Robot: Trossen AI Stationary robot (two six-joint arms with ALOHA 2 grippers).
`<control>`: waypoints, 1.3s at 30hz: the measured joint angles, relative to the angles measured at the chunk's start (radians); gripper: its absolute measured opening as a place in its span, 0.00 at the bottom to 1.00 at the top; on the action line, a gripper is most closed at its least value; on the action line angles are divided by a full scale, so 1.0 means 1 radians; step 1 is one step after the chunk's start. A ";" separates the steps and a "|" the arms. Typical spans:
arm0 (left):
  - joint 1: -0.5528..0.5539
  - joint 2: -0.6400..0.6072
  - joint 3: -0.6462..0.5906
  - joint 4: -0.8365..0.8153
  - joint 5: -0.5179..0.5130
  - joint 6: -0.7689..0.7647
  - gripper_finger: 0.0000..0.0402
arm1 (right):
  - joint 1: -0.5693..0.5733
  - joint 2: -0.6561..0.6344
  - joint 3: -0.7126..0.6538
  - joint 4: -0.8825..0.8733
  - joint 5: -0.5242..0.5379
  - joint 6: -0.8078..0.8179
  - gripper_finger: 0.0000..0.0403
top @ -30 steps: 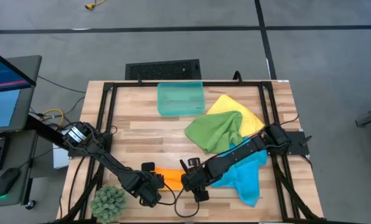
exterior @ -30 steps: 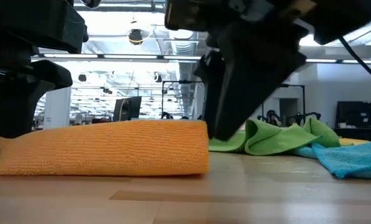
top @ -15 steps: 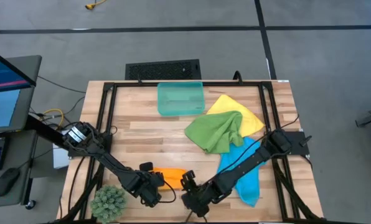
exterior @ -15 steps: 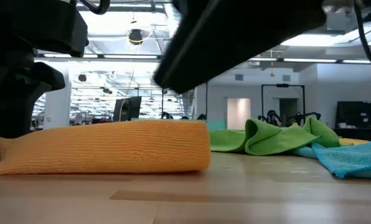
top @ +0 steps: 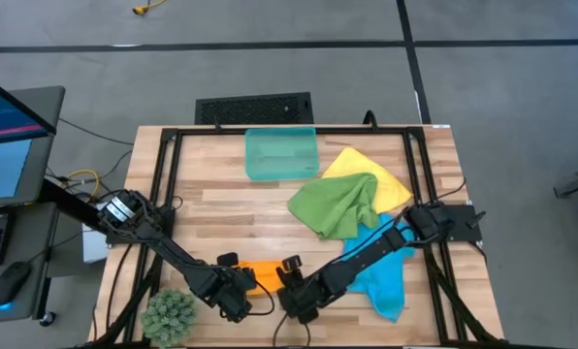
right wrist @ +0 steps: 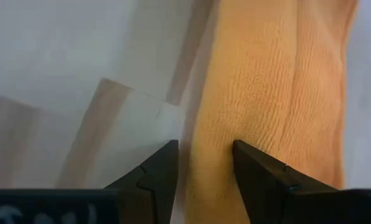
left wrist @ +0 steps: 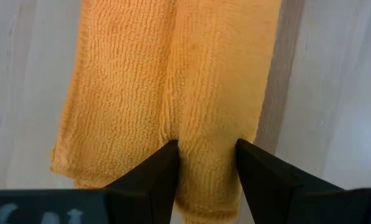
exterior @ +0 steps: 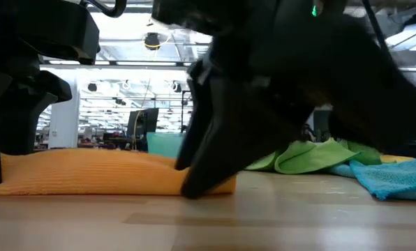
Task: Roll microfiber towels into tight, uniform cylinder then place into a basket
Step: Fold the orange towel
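The orange microfiber towel (top: 262, 273) lies as a flattened roll near the table's front edge, running left to right. My left gripper (top: 237, 293) is part open around its left end and my right gripper (top: 292, 291) around its right end. The green towel (top: 336, 205), yellow towel (top: 378, 174) and blue towel (top: 384, 279) lie crumpled and overlapping on the table's right half. The teal basket (top: 281, 153) stands at the far edge. My left gripper has a raised fold of the orange roll (left wrist: 205, 134) between its two fingers, near the roll's left end. The fingers (left wrist: 164, 165) come steeply from above and lie across the roll, which rests on the table. My right gripper's part-open fingers straddle the roll's long edge (right wrist: 205, 149) near its right end. One finger (right wrist: 162, 168) stands at the towel's edge by the bare wood; the other (right wrist: 251, 165) dents the cloth. It slants down from the right, and the roll rests on the table.
A spiky green plant ball (top: 170, 315) sits at the near left corner, close to my left arm. A black frame (top: 163, 165) rims the table. Bare wood shows between the basket and the orange towel.
My right gripper has swung toward the near edge, then come down onto the orange towel's right end. In the low view the towel's top has sunk a little at that end. The roll has stayed where it was.
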 joint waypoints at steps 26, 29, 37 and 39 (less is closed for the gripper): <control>-0.211 0.006 0.169 -0.184 -0.302 0.033 0.38 | -0.038 0.015 -0.001 -0.025 -0.102 0.108 0.09; -0.248 0.004 0.196 -0.183 -0.408 0.072 0.38 | -0.040 0.015 -0.001 -0.025 -0.105 0.109 0.07; -0.259 0.028 0.214 -0.146 -0.487 0.149 0.38 | -0.043 0.015 -0.001 -0.026 -0.117 0.109 0.06; -0.239 0.060 0.212 -0.150 -0.461 0.164 0.38 | -0.043 0.015 -0.001 -0.026 -0.117 0.109 0.08</control>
